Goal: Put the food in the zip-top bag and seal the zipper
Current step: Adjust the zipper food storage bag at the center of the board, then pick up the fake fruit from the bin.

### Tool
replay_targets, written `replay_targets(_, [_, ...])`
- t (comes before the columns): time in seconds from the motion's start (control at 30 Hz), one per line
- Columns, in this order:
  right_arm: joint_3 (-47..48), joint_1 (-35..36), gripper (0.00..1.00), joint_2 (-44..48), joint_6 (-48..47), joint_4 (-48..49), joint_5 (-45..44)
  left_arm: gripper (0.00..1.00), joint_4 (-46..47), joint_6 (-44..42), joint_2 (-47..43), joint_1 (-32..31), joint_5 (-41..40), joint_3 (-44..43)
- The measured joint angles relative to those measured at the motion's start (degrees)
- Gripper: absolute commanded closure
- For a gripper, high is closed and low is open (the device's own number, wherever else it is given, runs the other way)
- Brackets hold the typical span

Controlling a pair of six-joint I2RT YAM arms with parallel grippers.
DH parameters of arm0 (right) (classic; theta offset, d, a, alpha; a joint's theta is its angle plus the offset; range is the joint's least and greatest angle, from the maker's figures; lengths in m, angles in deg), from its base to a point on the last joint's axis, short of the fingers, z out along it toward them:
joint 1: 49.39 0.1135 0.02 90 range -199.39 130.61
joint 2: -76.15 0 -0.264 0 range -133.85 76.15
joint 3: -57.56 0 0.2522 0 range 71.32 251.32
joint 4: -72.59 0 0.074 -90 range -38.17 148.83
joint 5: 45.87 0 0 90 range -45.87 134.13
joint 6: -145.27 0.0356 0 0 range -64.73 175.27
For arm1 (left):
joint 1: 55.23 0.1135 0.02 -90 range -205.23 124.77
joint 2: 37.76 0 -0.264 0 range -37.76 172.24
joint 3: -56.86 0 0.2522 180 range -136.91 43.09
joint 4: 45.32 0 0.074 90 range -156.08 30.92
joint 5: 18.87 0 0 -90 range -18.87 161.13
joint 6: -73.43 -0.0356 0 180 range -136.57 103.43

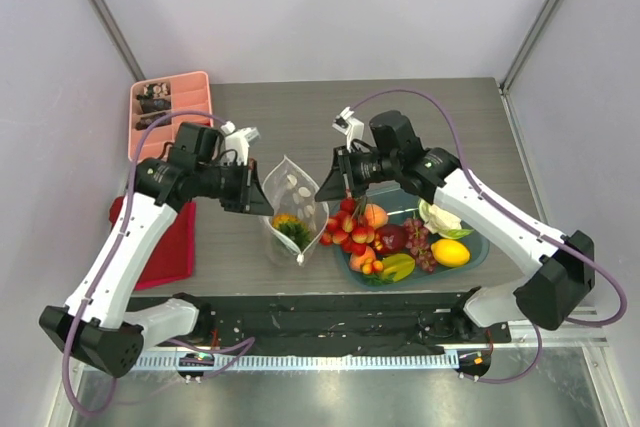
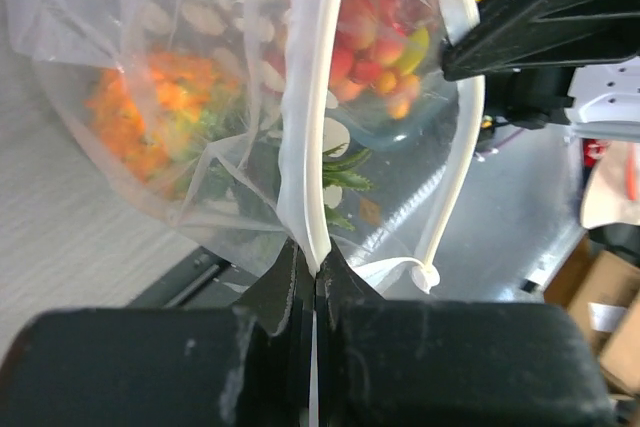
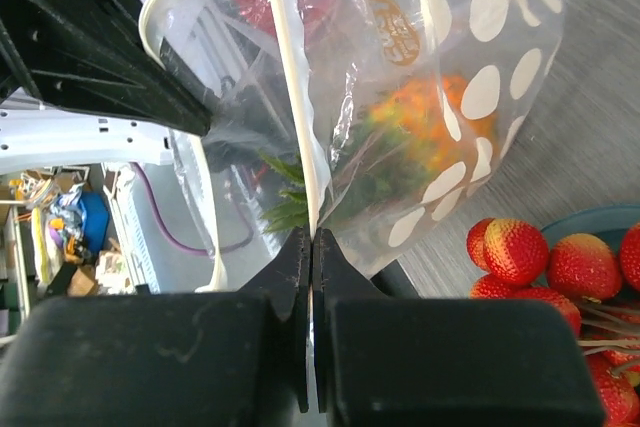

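Below, grey table (image 1: pixel 300 107), perhaps wood-grained, pale walls (image 1: pixel 330 7), left pincer (image 2: pixel 315 269) and right pincer (image 3: pixel 311 247) pinching zipper (image 2: pixel 300 147)

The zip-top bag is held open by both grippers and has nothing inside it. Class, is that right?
No. The zip-top bag holds the orange pineapple, as the left wrist view shows. The left gripper and right gripper do hold it open.
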State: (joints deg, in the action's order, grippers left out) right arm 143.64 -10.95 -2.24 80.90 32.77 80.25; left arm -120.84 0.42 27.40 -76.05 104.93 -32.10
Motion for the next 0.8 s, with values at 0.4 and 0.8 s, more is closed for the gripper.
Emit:
replay_targets(0.4, [1.11,-5.75,0.44,-3.78,-3.19,-2.38,-0.72,1.0,0.98,3.56,5.79,3.67,2.86,2.69])
replay_targets(0.8, [-1.16,-14.4,0.22,3.76,-12.98,-6.8,-6.73,1.0,3.3,3.61,5.9,3.87,3.06,3.74])
